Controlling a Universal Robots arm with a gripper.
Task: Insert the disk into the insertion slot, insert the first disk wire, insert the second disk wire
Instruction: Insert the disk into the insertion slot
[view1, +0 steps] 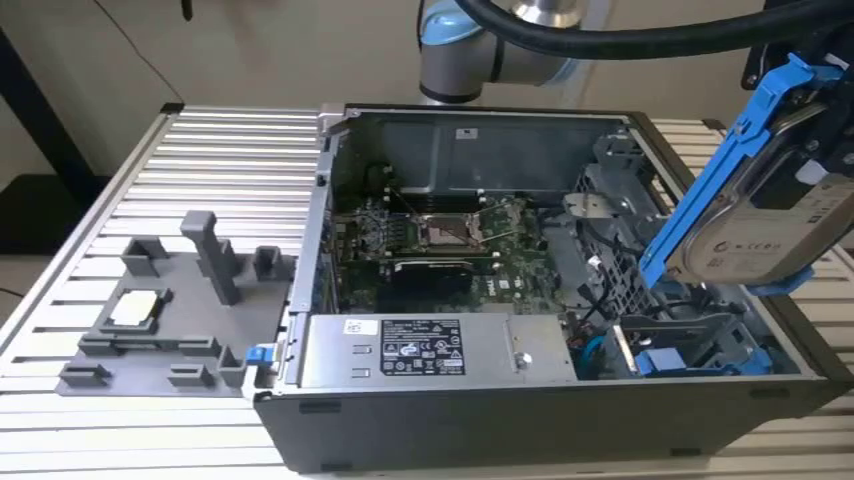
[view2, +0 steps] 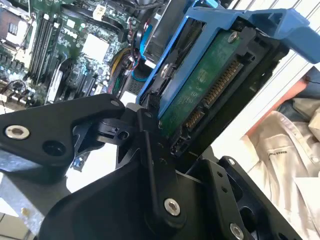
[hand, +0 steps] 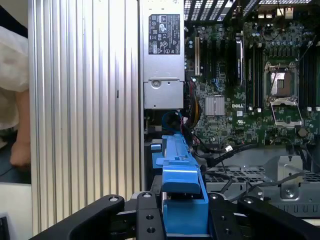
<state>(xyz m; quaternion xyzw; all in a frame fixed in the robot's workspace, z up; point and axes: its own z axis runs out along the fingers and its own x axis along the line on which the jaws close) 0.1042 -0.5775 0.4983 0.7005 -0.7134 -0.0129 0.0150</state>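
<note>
Disk (view1: 767, 215): tilted, airborne at 3 o'clock of exterior view, clamped in pincer (hand: 184, 210), above open computer case (view1: 400, 420), uninserted

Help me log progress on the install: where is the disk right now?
The disk hangs tilted on edge at the exterior view's right, clamped in the gripper, raised above the right end of the open computer case.
</note>
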